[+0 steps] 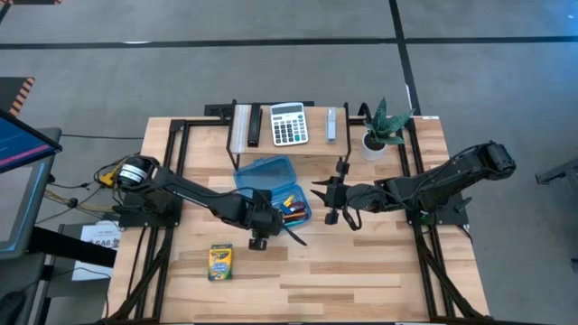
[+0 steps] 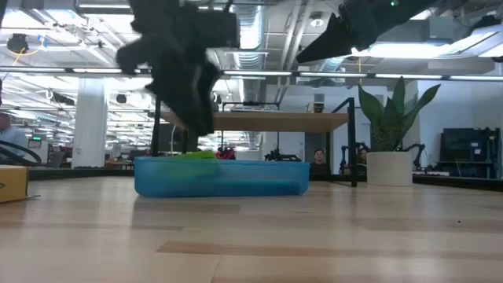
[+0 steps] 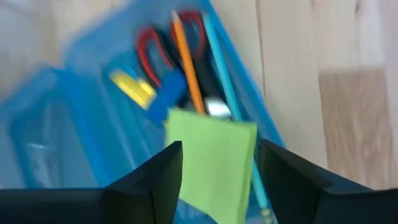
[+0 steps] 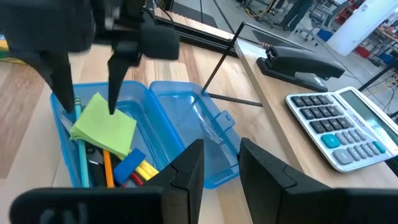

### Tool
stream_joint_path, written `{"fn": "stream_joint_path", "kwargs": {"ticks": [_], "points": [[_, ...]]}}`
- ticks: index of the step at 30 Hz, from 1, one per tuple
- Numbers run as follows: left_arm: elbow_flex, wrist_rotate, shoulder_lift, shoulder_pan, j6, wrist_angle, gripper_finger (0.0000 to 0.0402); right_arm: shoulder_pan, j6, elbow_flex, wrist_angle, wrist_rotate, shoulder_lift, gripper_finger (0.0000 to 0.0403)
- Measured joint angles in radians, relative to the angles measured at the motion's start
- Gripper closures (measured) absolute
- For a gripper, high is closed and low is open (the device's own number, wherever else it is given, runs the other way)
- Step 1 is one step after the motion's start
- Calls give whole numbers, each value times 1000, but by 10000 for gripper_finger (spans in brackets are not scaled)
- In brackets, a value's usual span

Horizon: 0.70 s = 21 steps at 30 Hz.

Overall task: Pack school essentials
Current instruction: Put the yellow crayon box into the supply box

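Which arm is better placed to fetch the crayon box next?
Left. The crayon box lies on its side of the table, close to the left gripper above the case; the right gripper is farther away.

Scissors [image 3: 163, 46] half buried; crayon box [image 2: 11, 184] edge-cropped.

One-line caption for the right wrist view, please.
Left gripper open above the green sticky pad lying in the open blue case; calculator beyond.

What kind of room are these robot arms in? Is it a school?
Probably not a school; it looks like a big robot lab or open workshop. Behind the wooden table are pipes on a bare ceiling, more workbenches, and another robot arm far off. A person sits back there.
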State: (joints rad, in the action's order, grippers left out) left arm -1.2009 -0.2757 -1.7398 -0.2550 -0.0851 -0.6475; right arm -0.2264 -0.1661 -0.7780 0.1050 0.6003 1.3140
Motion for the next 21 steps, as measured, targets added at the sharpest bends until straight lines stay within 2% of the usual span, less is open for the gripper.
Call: {"fn": "stream_joint_path", "kwargs": {"ticks": [7, 13, 21], "points": [[85, 24, -14, -1, -53, 76, 240, 0, 0, 0, -5, 0, 0, 283], [90, 35, -14, 0, -54, 86, 261, 0, 0, 0, -4, 0, 0, 283], [71, 73, 86, -31, -48, 56, 292, 0, 0, 0, -8, 0, 0, 283]]}}
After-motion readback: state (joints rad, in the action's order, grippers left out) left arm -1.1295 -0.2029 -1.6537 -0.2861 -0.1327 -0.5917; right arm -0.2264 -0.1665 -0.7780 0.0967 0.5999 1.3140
